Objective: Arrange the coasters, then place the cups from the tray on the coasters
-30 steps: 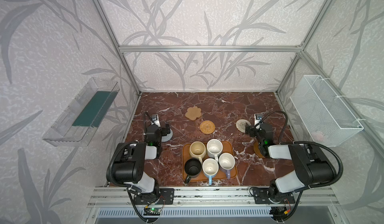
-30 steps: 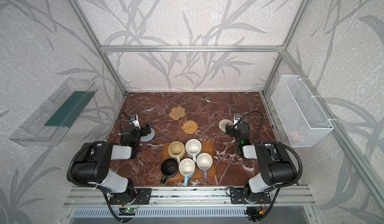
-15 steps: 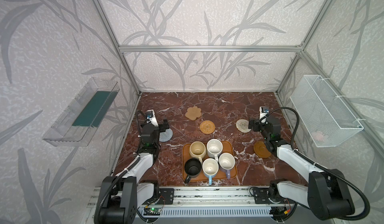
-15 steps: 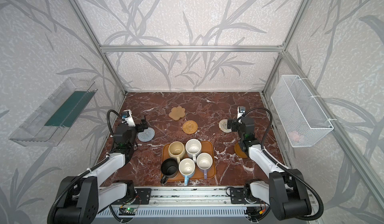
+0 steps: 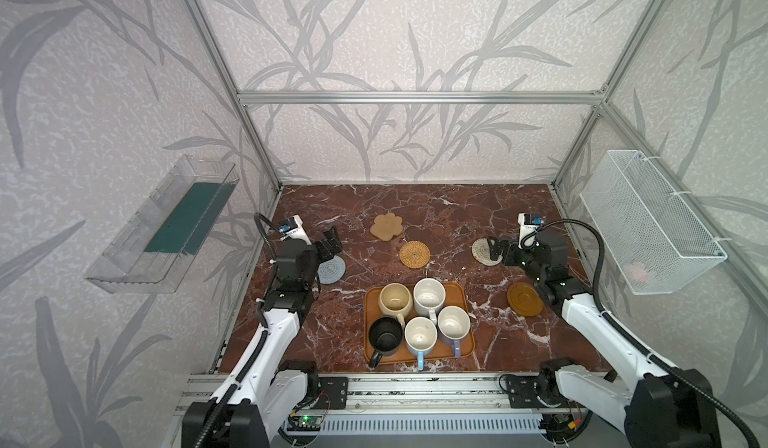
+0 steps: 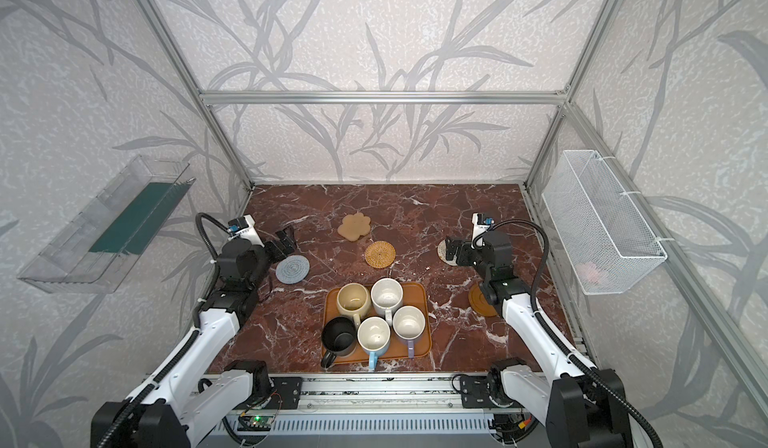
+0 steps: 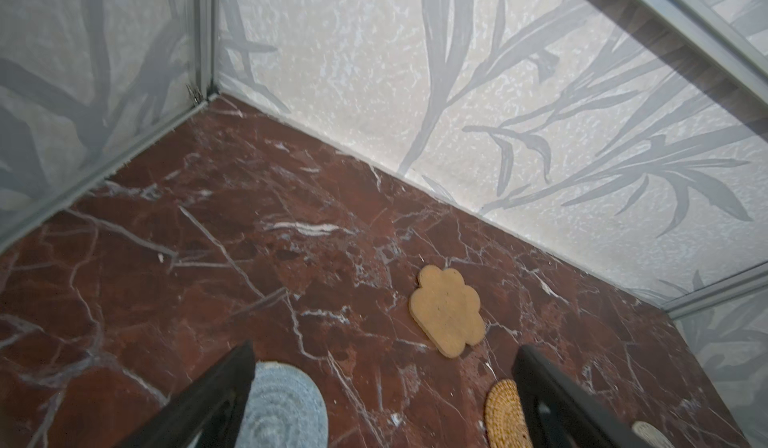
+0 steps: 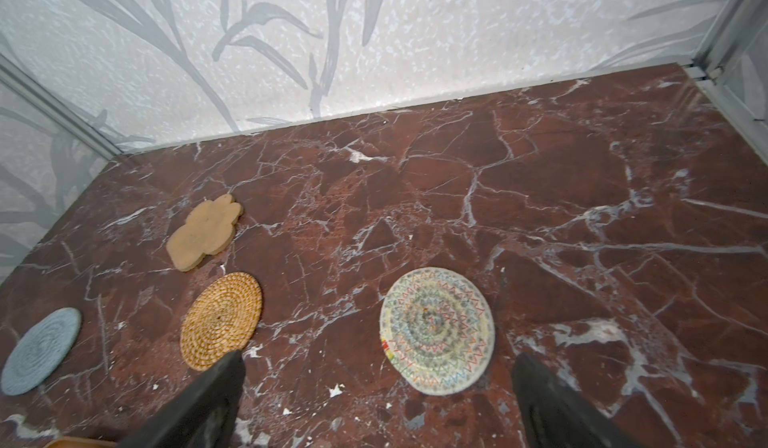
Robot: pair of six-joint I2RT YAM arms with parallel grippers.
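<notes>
Left gripper (image 5: 330,244) hovers at the far edge of the grey-blue coaster (image 5: 332,271) on the bench (image 5: 415,200) left, fingers wide, holding nothing. Right gripper (image 5: 494,251) hovers by the rope coaster (image 5: 481,252) on the right, fingers wide, empty. Paw coaster (image 5: 387,225) and rattan coaster (image 5: 414,253) lie mid-bench, apart. Wooden disc (image 5: 524,298) lies right of the tray (image 5: 467,354). All five cups (image 5: 421,333) stand on the tray, near centre.

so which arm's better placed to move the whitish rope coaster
Probably the right. The right gripper hangs open at the whitish rope coaster, while the left gripper, also open, is across the table by the grey-blue coaster.
</notes>
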